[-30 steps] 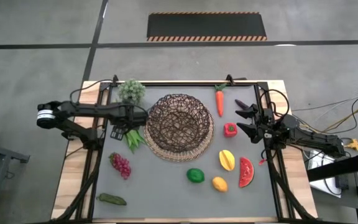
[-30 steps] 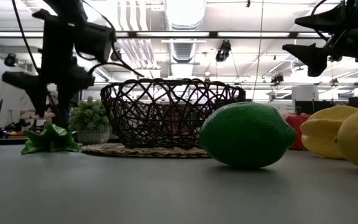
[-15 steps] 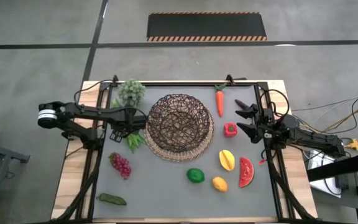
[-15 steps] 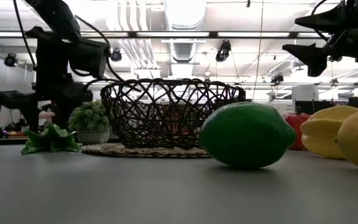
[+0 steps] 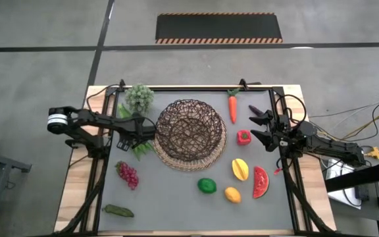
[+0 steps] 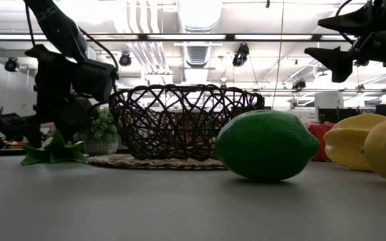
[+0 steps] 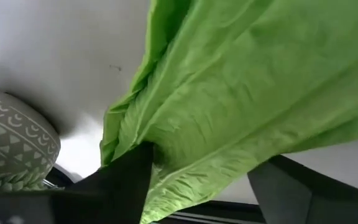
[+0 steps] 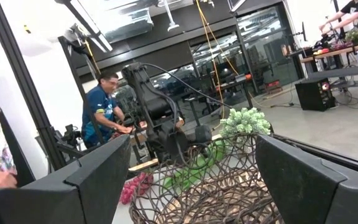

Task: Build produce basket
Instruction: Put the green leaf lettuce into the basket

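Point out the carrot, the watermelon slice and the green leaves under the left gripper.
carrot (image 5: 232, 109), high view, middle of the orange body.
watermelon slice (image 5: 260, 182), high view, red flesh.
green leaves (image 7: 241, 93), left wrist view, broad leaf surface in front of the left gripper (image 5: 135, 140).

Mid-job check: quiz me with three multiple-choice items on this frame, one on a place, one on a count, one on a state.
1. Where is the left hand?
A. over the green leaves
B. over the carrot
C. inside the basket

2. How many pieces of produce lie in the basket?
A. none
B. two
C. four

3. The right hand is:
A. shut on the red pepper
B. open, holding nothing
C. shut on the carrot

Answers: 1 A, the left wrist view fills with leaf. 2 A, only bare weave shows from above. 3 B, its fingers stand spread beside the pepper.
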